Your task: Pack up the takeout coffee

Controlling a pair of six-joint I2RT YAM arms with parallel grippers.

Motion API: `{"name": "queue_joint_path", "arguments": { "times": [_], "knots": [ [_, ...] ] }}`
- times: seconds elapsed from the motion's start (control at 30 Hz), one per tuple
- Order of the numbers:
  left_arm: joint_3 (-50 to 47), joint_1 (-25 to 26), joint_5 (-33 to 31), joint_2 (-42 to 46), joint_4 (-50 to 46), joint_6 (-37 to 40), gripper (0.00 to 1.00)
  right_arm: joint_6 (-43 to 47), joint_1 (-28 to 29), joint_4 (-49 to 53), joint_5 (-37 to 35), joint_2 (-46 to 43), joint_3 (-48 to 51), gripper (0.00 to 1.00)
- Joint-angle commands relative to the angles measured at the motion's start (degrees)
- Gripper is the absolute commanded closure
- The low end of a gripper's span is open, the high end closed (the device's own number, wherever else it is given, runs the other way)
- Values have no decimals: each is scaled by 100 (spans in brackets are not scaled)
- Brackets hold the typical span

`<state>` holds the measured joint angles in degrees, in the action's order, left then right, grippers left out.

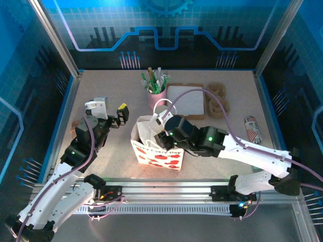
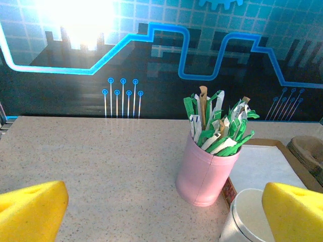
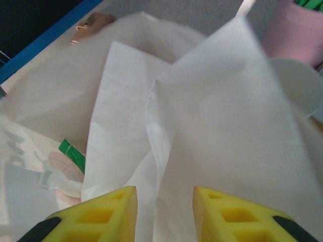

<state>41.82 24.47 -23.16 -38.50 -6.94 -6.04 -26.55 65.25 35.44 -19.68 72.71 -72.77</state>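
Observation:
The takeout coffee, a plain white paper cup (image 2: 248, 218), stands on the table just in front of the pink cup of green-and-white sticks (image 2: 208, 174). Its rim (image 3: 298, 83) shows beyond the bag, and from above it (image 1: 164, 108) sits between the pink cup (image 1: 156, 91) and the white bag with red prints (image 1: 157, 151). My right gripper (image 3: 165, 201) hangs over the bag's mouth, its jaws apart with a loose fold of white bag fabric (image 3: 161, 131) between them. My left gripper (image 2: 166, 214) is wide open and holds nothing, left of the bag (image 1: 115, 119).
A brown tray with a white sheet (image 1: 185, 101) and a cardboard cup carrier (image 1: 218, 101) lie at the back right. A small printed packet (image 1: 252, 128) lies by the right wall. Something green (image 3: 70, 154) shows inside the bag.

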Motion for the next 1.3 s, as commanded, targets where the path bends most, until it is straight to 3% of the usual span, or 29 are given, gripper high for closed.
{"name": "queue_joint_path", "arguments": {
  "times": [0.0, 0.1, 0.4, 0.73, 0.93, 1.27],
  "knots": [
    [-82, -52, -5, 42, 219, -99, 1, 355, -246, 311, 148, -57, -433, 68],
    [-80, -47, -6, 44, 207, -98, 1, 617, -409, 297, 255, 228, -672, 80],
    [-82, -47, -31, 50, 184, -67, 1, 1175, -592, -350, 289, 1318, -710, 96],
    [-92, -39, 8, 40, 207, -98, 1, 1023, -611, -694, 570, 1463, 38, 98],
    [-74, -40, 39, -17, 205, -100, 1, 1291, -560, -128, 818, 935, -726, 93],
    [-104, -45, -89, -63, 212, -133, 1, 2041, -775, 562, 552, 354, -2191, 60]
  ]
}}
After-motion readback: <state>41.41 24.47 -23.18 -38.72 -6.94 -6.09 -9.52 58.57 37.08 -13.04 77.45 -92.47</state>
